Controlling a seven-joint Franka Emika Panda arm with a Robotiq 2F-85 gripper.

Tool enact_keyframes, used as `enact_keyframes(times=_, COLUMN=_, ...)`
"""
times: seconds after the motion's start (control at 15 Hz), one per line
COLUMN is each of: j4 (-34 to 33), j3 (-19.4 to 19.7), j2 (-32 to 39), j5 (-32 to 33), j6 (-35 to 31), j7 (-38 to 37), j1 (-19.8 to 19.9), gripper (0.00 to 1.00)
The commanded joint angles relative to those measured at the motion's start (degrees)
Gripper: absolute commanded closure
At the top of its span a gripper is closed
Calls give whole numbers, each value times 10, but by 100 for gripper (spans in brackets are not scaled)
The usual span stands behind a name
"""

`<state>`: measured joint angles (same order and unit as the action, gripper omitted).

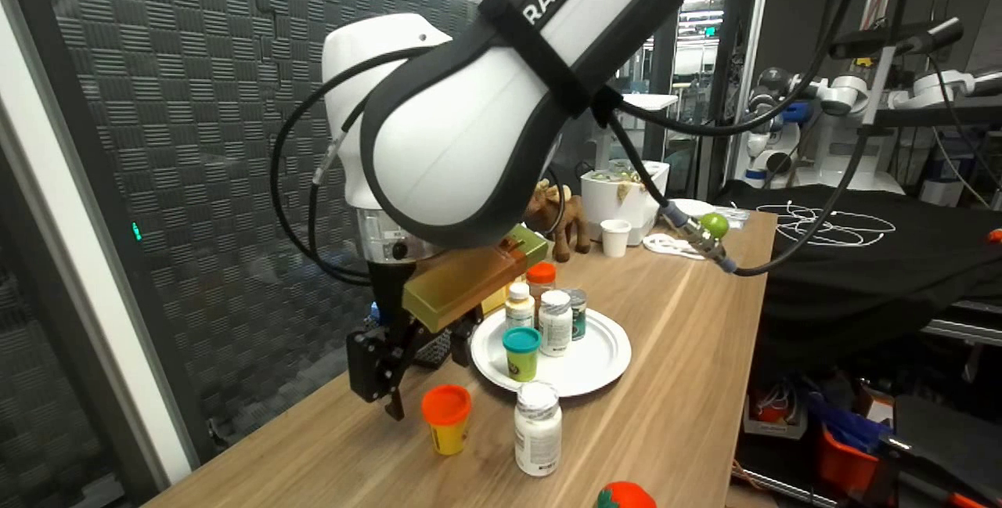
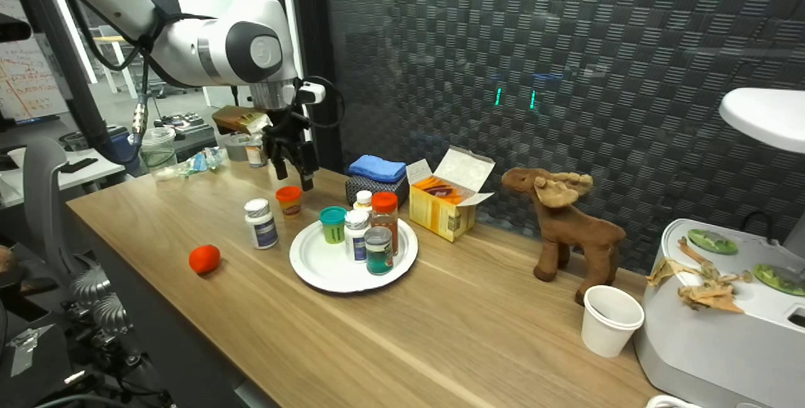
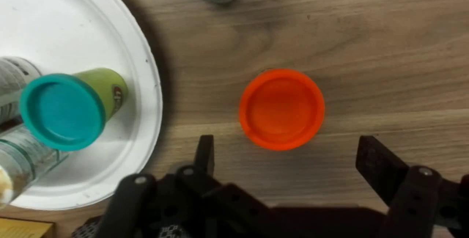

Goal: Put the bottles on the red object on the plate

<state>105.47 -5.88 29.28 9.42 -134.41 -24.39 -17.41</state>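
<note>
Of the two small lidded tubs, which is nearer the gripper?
The orange-lidded yellow tub, standing directly on the table; the teal-lidded green tub stands farther off, on the plate.

2 upright white-capped bottles (image 1: 556, 328) on the plate (image 1: 601, 355), 1 beside

In an exterior view: plate (image 2: 322, 266), mid-frame, on table (image 2: 402, 339). On plate: tub (image 2: 333, 226), leftmost; two bottles (image 2: 356, 243), two jars (image 2: 379, 257). Upper left of plate, on table: second tub (image 2: 289, 203); third bottle (image 2: 261, 226), farther left. Behind plate, higher in frame: cloth (image 2: 377, 169), then carton (image 2: 437, 212) to its right. Right side: toy animal (image 2: 573, 232); lower right: cups (image 2: 607, 329).
</note>
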Motion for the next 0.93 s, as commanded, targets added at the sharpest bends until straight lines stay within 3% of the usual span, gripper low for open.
enact_keyframes(times=0.0, j4=-7, j3=-21, j2=2, j5=-36, j6=1, j7=88, j1=12, gripper=0)
enact_keyframes(times=0.87, j4=-10, j3=1, j2=2, j5=-19, j6=25, j7=72, j1=-9, gripper=0)
